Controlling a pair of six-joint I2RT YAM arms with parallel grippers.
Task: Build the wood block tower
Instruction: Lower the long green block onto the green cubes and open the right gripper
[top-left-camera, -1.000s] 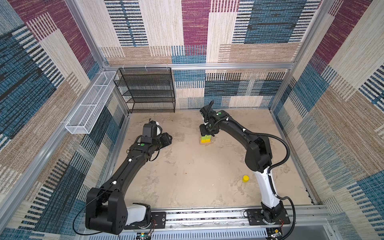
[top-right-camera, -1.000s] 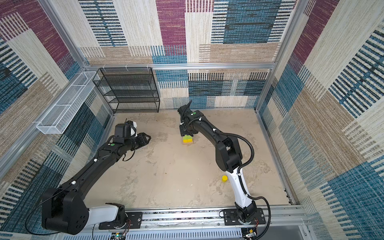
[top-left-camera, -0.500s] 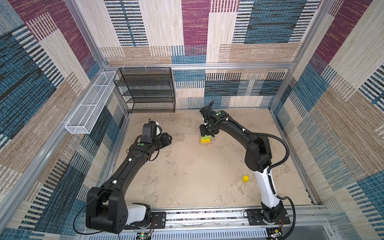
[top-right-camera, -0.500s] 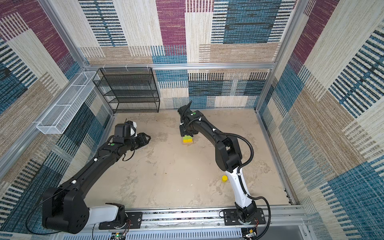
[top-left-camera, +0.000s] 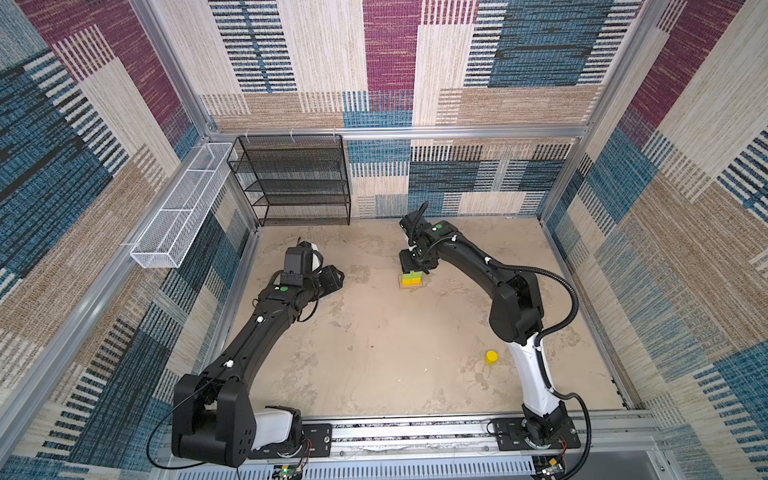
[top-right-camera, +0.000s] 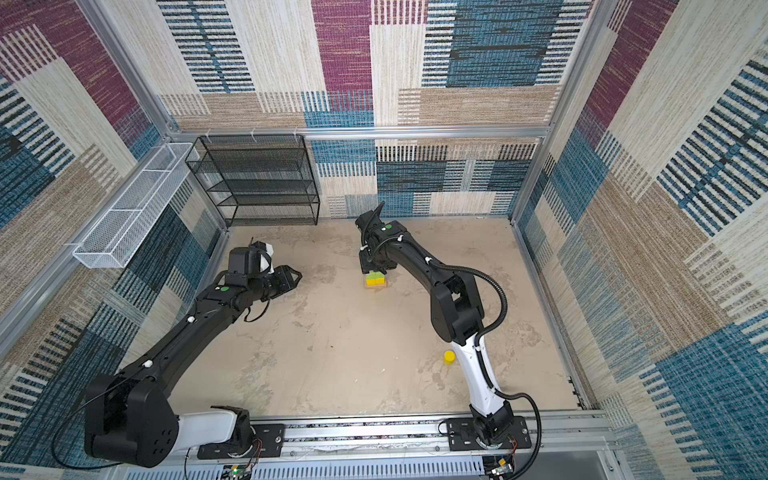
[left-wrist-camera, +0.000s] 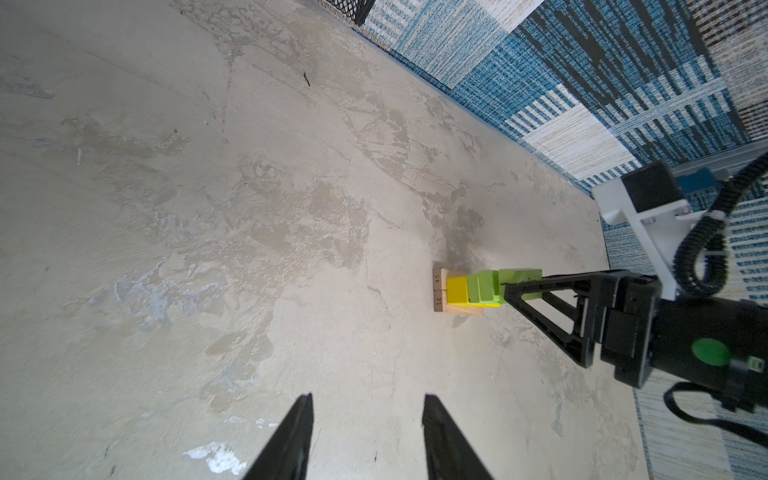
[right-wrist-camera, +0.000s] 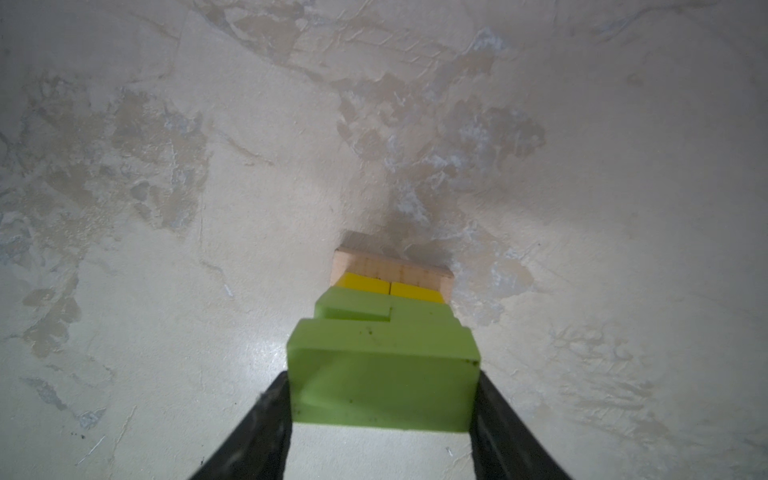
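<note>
So the big thing here is the beige, blotchy table (top-left-camera: 374, 353), walled in on all sides. At the back there's a black mesh rack (top-left-camera: 299, 183), and a white wire basket (top-left-camera: 178, 216) hangs on the left wall.

My right arm (top-left-camera: 515, 303) reaches across to the tower (top-left-camera: 411, 279), which stands around the middle of the table, toward the back. My left gripper (left-wrist-camera: 368, 399) hangs over bare table, well to the left of the tower and pointed its way. Its jaws are partly apart with nothing between them.

My right gripper (right-wrist-camera: 380, 386) is straight over the tower, pointing down, with a finger pressed against each side of the top green piece (right-wrist-camera: 382, 374). So that one's clamped on a fairly wide block. From the left wrist view the piece looks to be touching the one under it, shifted a bit sideways. I can't tell if its weight is fully down.

Tower from the bottom up:
- two tan bars (left-wrist-camera: 438, 289) side by side on the table
- two yellow cubes (left-wrist-camera: 456, 289) next to each other on those
- green pieces (left-wrist-camera: 484, 286) stacked flat and a little staggered (can't count them for sure)

The smallest bit is the yellow cylinder (top-left-camera: 491, 356). It's upright on the table near the lower part of my right arm, well apart from the tower.
</note>
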